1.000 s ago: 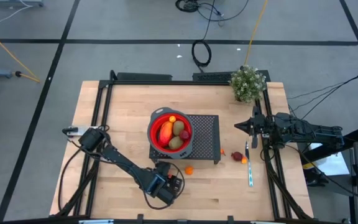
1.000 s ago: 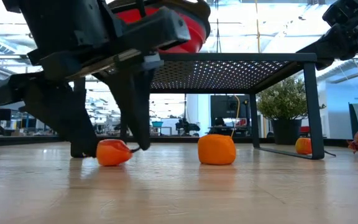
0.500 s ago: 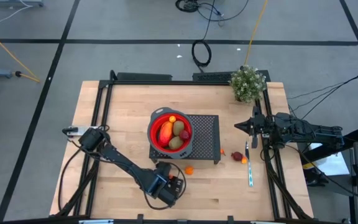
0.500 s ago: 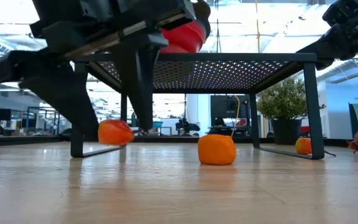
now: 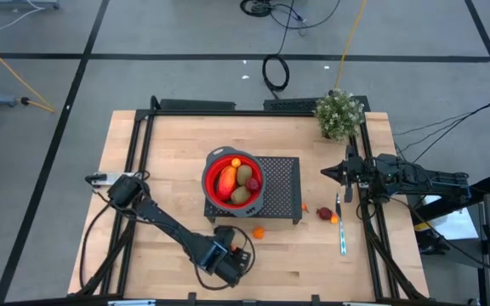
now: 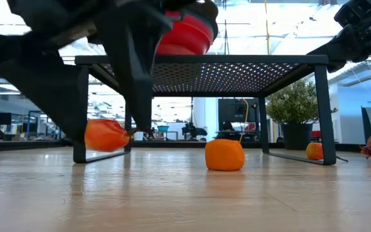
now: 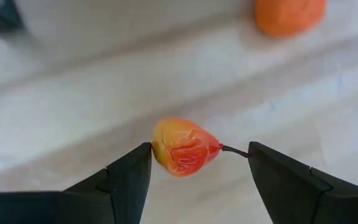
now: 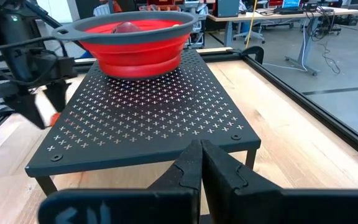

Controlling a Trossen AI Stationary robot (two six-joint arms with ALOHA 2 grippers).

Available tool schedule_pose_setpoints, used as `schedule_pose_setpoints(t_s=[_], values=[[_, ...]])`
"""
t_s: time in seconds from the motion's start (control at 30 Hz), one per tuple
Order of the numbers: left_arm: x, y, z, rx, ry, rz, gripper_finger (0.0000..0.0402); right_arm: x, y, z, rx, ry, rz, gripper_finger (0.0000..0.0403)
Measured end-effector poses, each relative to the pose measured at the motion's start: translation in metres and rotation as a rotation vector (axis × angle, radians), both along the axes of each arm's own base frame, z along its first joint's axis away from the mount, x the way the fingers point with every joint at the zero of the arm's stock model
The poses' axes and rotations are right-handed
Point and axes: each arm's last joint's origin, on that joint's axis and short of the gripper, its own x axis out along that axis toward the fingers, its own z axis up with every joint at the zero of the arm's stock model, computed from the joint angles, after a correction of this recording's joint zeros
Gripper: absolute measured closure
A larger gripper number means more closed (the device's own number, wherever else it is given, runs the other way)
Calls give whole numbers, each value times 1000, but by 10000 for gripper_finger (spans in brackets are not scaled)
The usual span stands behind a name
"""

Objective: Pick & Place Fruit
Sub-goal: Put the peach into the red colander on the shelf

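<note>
A small orange-red toy fruit [image 7: 184, 147] with a thin dark stem hangs a little above the table [image 6: 105, 135], near its front edge. My left gripper [image 5: 238, 255] is part open around it. A red bowl [image 5: 206, 180] stands on a black perforated stand [image 5: 281, 174] mid-table and holds several fruit pieces. An orange ball [image 5: 259, 231] lies on the wood beside the stand. A dark red fruit [image 5: 323, 212] and a small orange one [image 5: 334, 218] lie farther right. My right gripper [image 5: 326, 173] waits shut at the table's right side, level with the stand's top. My left gripper pinches the small fruit between its two fingers. One finger is on the fruit's rounded side [image 7: 156, 146]; the stem's tip [image 7: 234, 150] reaches the other finger. The fingers come from above, pointing steeply down. The fruit hangs clear of the table.
A leafy potted plant [image 5: 339, 113] stands at the far right corner. A thin pale-handled utensil [image 5: 342, 234] lies near the right edge. The stand's legs [image 6: 328, 109] rest on the wood, with open room beneath its top. Bare wood lies left of the bowl.
My left gripper has risen, still part open around the small orange-red fruit. The fruit, which lay on the table a second ago, now hangs clear of it and a little nearer the front edge.
</note>
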Motion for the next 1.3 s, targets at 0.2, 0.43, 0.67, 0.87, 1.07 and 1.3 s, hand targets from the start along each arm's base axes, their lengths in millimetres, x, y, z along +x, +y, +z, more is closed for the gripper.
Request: schedule_pose_setpoints(t_s=[0.2, 0.43, 0.67, 0.87, 1.07, 1.3], values=[[2, -18, 8, -75, -99, -114, 133, 0, 0, 0, 0, 0, 0, 403], [1, -30, 37, -78, -297, -173, 133, 0, 0, 0, 0, 4, 0, 403], [7, -30, 70, -60, -518, -173, 133, 1, 0, -1, 0, 8, 0, 403], [16, -30, 99, -17, -755, -166, 133, 1, 0, 0, 0, 7, 0, 403], [22, -28, 131, 95, -1002, -144, 133, 1, 0, 0, 0, 7, 0, 403], [26, -26, 158, 209, -1211, -112, 133, 1, 0, -1, 0, 7, 0, 403]])
